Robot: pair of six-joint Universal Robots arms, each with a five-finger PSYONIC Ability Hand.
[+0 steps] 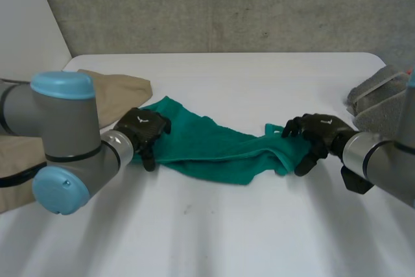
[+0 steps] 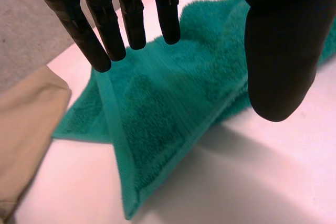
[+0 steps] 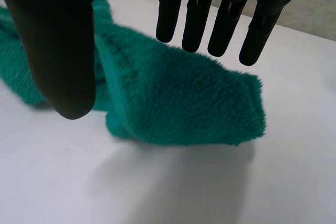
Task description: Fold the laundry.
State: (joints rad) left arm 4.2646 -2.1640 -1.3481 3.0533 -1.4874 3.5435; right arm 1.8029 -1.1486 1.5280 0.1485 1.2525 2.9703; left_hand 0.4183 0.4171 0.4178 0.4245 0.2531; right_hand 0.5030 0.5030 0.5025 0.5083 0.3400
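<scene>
The beige cloth (image 1: 120,92), at the head view's left, is cut off by the left edge and partly hidden behind the left arm (image 1: 65,141). The grey cloth (image 1: 379,92) is cut off at the right edge. The left hand (image 1: 144,128) hides the green towel's (image 1: 214,150) left end.

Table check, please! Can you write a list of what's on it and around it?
Surface: white table, flat.
Job's things: green terry towel, bunched into a long strip between the two hands, not yet folded.
Clutter: beige cloth at the table's left side; grey cloth at its right side.
Hands: left hand open, fingers straight over the towel's left end; right hand open, fingers straight over its right end.
Cables: nothing seen on the table.
Surroundings: grey concrete wall behind the table.
</scene>
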